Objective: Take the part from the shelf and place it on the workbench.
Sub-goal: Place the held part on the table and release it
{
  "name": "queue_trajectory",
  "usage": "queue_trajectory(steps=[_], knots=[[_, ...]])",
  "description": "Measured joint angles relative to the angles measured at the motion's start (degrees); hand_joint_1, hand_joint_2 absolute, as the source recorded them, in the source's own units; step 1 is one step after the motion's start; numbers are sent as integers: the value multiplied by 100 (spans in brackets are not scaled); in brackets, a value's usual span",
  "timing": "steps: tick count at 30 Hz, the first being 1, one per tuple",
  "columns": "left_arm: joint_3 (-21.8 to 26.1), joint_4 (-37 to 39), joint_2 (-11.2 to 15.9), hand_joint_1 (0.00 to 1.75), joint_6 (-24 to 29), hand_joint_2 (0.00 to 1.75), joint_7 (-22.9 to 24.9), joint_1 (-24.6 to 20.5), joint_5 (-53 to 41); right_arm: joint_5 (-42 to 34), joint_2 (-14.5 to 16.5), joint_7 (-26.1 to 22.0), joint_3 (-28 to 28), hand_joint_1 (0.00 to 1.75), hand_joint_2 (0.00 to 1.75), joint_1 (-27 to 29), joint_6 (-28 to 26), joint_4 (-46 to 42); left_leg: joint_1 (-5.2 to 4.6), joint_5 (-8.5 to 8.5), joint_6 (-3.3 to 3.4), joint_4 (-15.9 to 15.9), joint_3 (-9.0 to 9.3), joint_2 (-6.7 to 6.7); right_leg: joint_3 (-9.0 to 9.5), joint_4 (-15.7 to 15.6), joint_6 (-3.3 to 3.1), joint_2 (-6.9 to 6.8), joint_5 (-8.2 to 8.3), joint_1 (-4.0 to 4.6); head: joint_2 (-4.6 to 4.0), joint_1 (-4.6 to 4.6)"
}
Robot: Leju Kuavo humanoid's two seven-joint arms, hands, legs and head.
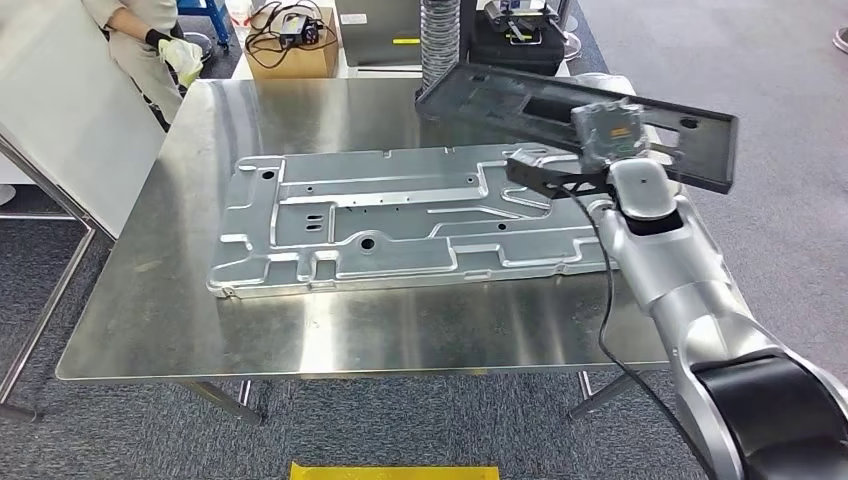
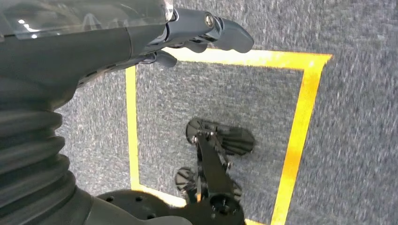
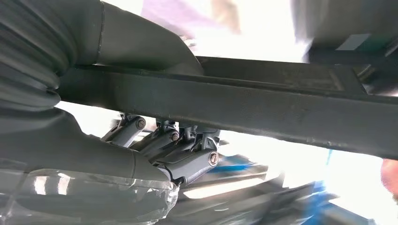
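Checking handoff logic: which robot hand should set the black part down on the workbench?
Right. The right robot hand already grips the black part above the workbench. The left robot hand hangs over the floor, holding nothing.

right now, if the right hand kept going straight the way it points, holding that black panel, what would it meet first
Likely nothing at once. The right hand points left across the table, holding the flat black plastic panel above the silver stamped metal plate on the steel workbench. Height is hard to judge; a dip would meet that plate.

A person (image 1: 140,45) stands near a cardboard box (image 1: 292,52) beyond the table.
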Motion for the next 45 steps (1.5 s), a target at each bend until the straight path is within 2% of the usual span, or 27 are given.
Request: queue_trajectory(steps=[2, 4, 6, 9, 11, 13, 14, 15, 16, 18, 19, 20, 23, 25, 27, 28, 29, 30, 31, 33, 35, 38, 40, 41, 43, 44, 45], knots=[[-17, 0, 3, 0, -26, 175, -53, -5, -37, 40, 280, -284, 158, 175, 175, -65, 9, 394, 22, -47, -52, 25, 32, -8, 271, -687, 10, -1, 430, -37, 0, 2], [-38, 0, 20, 0, -33, 175, -125, -14, -56, 89, 581, -518, 320, 175, 175, -95, -6, 699, 18, -89, -126, 63, 29, -17, 539, -1309, -10, 6, 662, -29, 0, -2], [-60, 1, 37, 0, -17, 175, -203, -20, -74, 130, 896, -709, 513, 175, 175, -56, -20, 951, 11, -97, -204, 65, 14, -24, 596, -1450, -80, 16, 637, 15, 0, -22], [-87, 2, 39, 0, 69, 175, -304, -18, -95, 33, 1274, -985, 714, 175, 175, 31, -49, 1184, 37, -180, -309, 140, -13, -22, 622, -1492, -224, 16, 627, 15, 1, -48], [-95, 2, 40, 0, 162, 175, -367, -14, -101, -137, 1440, -1156, 762, 175, 175, 56, -136, 1285, 44, -457, -337, 664, -257, -18, 655, -1515, -299, 10, 622, 17, 1, -80], [-97, 2, 40, 0, 242, 175, -413, -2, -107, -285, 1544, -1302, 780, 175, 175, 97, -244, 1368, 42, -757, -343, 1463, -663, -20, 675, -1511, -344, 9, 603, 51, 1, -105], [-98, 2, 40, 0, 268, 175, -425, 5, -110, -331, 1579, -1348, 786, 175, 175, 126, -278, 1404, 41, -794, -340, 1708, -804, -20, 689, -1508, -357, 12, 592, 69, 0, -110], [-99, 2, 40, 0, 290, 175, -434, 12, -113, -369, 1606, -1387, 794, 175, 175, 153, -301, 1435, 40, -709, -329, 1718, -840, -20, 704, -1503, -365, 15, 582, 85, 0, -110], [-101, 2, 42, 0, 311, 175, -445, 16, -117, -415, 1626, -1426, 801, 175, 175, 173, -318, 1460, 39, -527, -310, 1494, -762, -20, 719, -1498, -367, 21, 571, 97, 0, -111], [-104, 2, 55, 0, 357, 175, -468, 14, -135, -577, 1659, -1529, 804, 175, 175, 189, -378, 1486, 27, -117, -252, 701, -410, -23, 740, -1485, -348, 38, 546, 121, 0, -110], [-107, 2, 63, 0, 375, 175, -478, 9, -145, -692, 1668, -1599, 797, 175, 175, 191, -419, 1491, 15, -11, -225, 389, -265, -25, 738, -1477, -329, 47, 539, 131, 1, -109], [-111, 2, 71, 0, 391, 175, -486, 4, -155, -818, 1673, -1676, 783, 131, 131, 203, -463, 1496, -1, 28, -201, 204, -178, -28, 734, -1475, -302, 53, 536, 137, 1, -108], [-133, 2, 79, 0, 415, 175, -504, 5, -196, -1162, 1665, -1871, 713, 0, 0, 298, -592, 1518, -12, 32, -133, 98, -138, -28, 736, -1484, -206, 58, 531, 128, 1, -108], [-146, 2, 79, 0, 419, 175, -519, 3, -227, -1372, 1629, -1992, 645, 0, 0, 376, -680, 1541, 17, 63, -70, 44, -110, -19, 654, -1277, -137, 53, 380, 123, 1, -97], [-153, 2, 76, 0, 431, 175, -522, -3, -251, -1556, 1571, -2124, 568, 0, 0, 466, -768, 1574, 26, 72, -33, 24, -98, -14, 358, -638, -83, 47, 43, 105, 0, -88], [-156, 2, 76, 0, 438, 131, -518, -2, -262, -1627, 1542, -2179, 537, 0, 0, 524, -803, 1596, 25, 70, -26, 26, -99, -14, 172, -257, -66, 45, -112, 93, 0, -88], [-160, 2, 75, 0, 442, 87, -513, 1, -272, -1690, 1509, -2223, 508, 0, 0, 589, -824, 1621, 25, 68, -23, 29, -98, -16, 33, 17, -52, 43, -189, 81, 0, -86], [-164, 2, 74, 0, 440, 44, -510, 5, -275, -1744, 1479, -2254, 480, 0, 0, 646, -834, 1645, 25, 64, -23, 35, -98, -19, -19, 99, -46, 41, -161, 71, 1, -86], [-169, 2, 73, 0, 434, 0, -513, 8, -276, -1792, 1454, -2281, 454, 0, 0, 686, -836, 1666, 25, 59, -28, 44, -97, -21, 48, -61, -48, 38, -27, 63, 1, -85], [-180, 2, 68, 0, 418, 0, -525, 7, -277, -1891, 1422, -2331, 402, 0, 0, 713, -837, 1689, 20, 40, -54, 64, -92, -23, 419, -844, -79, 31, 345, 60, 1, -85], [-184, 2, 66, 0, 411, 0, -532, -3, -277, -1987, 1404, -2381, 352, 0, 0, 714, -839, 1695, 0, 21, -99, 80, -91, -22, 700, -1421, -133, 32, 539, 80, 2, -90], [-185, 2, 67, 0, 411, 0, -517, -2, -277, -2099, 1368, -2449, 292, 0, 0, 723, -839, 1705, -6, 17, -191, 61, -83, -22, 749, -1529, -230, 35, 568, 97, 1, -91], [-186, 2, 66, 0, 410, 0, -506, -1, -283, -2195, 1357, -2527, 272, 0, 0, 723, -835, 1705, 8, -92, -251, 191, -129, -20, 782, -1585, -302, 31, 598, 82, 0, -94], [-186, 2, 66, 0, 410, 0, -502, -3, -287, -2271, 1358, -2591, 255, 0, 0, 724, -826, 1703, 14, -235, -272, 418, -224, -20, 799, -1609, -328, 29, 609, 72, 0, -101], [-186, 2, 67, 0, 409, 0, -497, -1, -292, -2476, 1359, -2756, 195, 0, 0, 736, -781, 1701, 18, -606, -303, 1168, -555, -19, 806, -1613, -352, 27, 606, 84, 0, -109], [-186, 2, 68, 0, 407, 0, -495, 2, -291, -2645, 1359, -2879, 153, 0, 0, 753, -724, 1691, 18, -725, -314, 1505, -712, -19, 808, -1610, -356, 28, 604, 90, 0, -110], [-186, 2, 68, 0, 402, 0, -495, 5, -288, -2890, 1360, -3026, 103, 0, 0, 784, -629, 1649, 18, -743, -318, 1672, -793, -19, 810, -1607, -359, 29, 601, 95, 0, -110]])
